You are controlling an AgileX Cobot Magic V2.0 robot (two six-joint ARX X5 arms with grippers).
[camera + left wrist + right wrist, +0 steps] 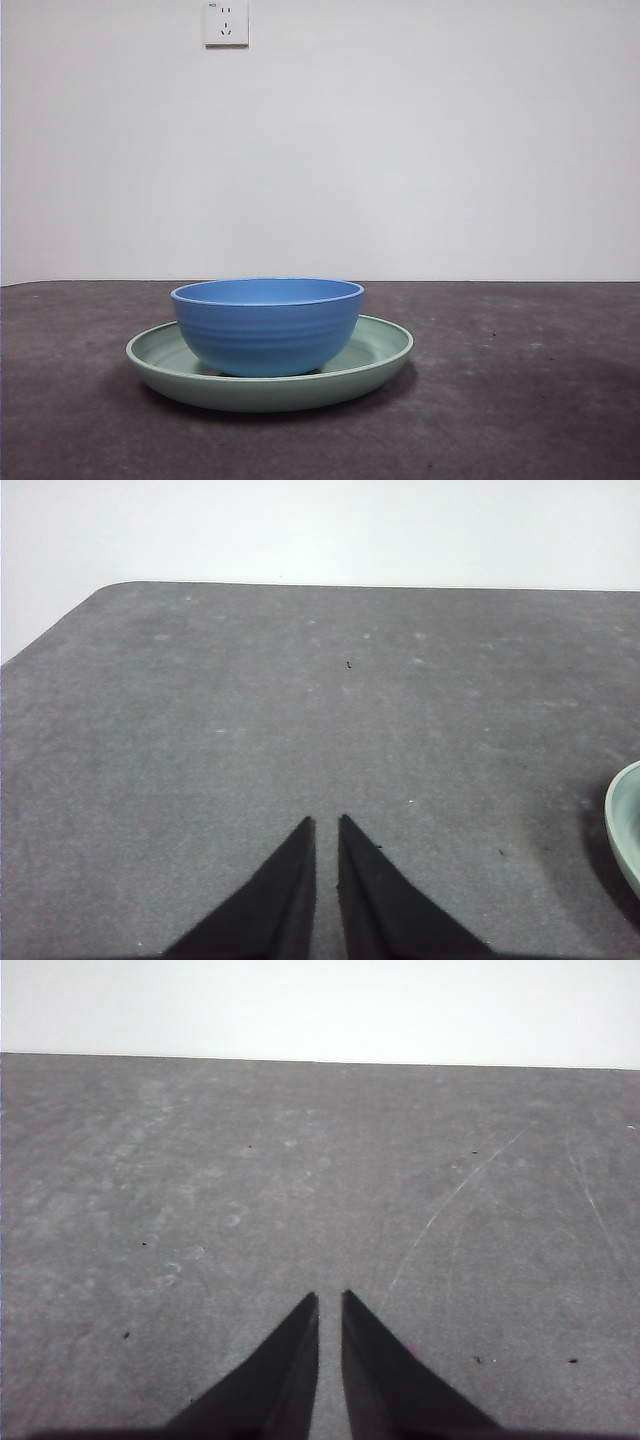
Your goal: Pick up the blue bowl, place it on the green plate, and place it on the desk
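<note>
On the dark grey, matte, mottled desk (pixel 520 400), slightly left of centre in the front view, the round, deep, medium-blue bowl (pixel 267 327) sits upright inside the wide, shallow, pale mint-green plate (pixel 385 350), its base resting on the plate's floor. Faint horizontal ridges ring the bowl's outer wall, and its rim is level. The plate lies flat on the desk, and its raised rim shows on both sides of the narrower bowl.

Neither arm appears in the front view. The left gripper (pixel 326 825) hangs low over bare desk, its two black jaws drawn nearly together with only a thin slit between them and nothing held; an edge of the green plate (pixel 625 820) shows to one side, well apart from the tips. The right gripper (pixel 330 1300) is posed likewise over bare desk, jaws nearly closed and holding nothing.

A white wall socket (pixel 226 22) sits high on the far white wall (pixel 450 150).
</note>
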